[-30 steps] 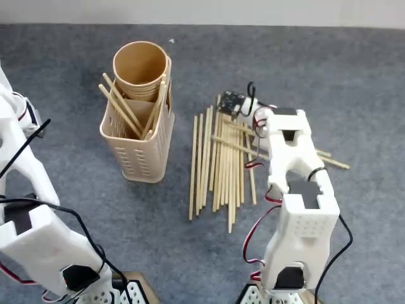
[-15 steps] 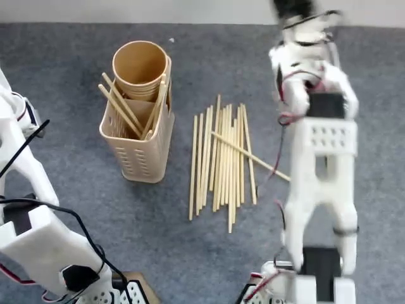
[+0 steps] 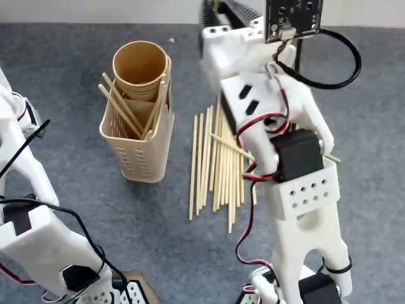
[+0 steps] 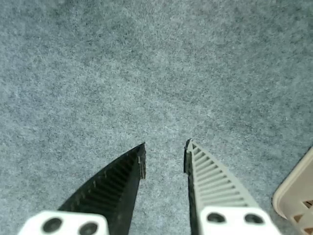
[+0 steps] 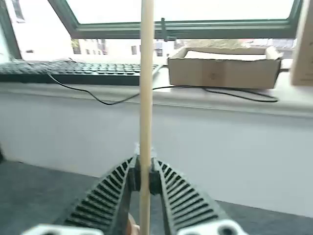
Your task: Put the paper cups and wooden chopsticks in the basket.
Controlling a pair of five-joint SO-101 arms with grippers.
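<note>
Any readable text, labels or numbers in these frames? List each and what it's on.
Nothing can be read as text.
Circuit board on the arm: markings too small to read.
Cardboard box on the sill: any print too blurred.
Keyboard: key legends too blurred.
Paper cup, basket, chopstick in the right hand: no print visible.

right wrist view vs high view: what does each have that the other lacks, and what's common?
Right wrist view: the right gripper shut on an upright chopstick, and behind it a keyboard and a cardboard box on a sill below a window.
High view: the basket holding a paper cup and stowed chopsticks, with loose chopsticks lying in a row beside it.
Both: the grey mat.
</note>
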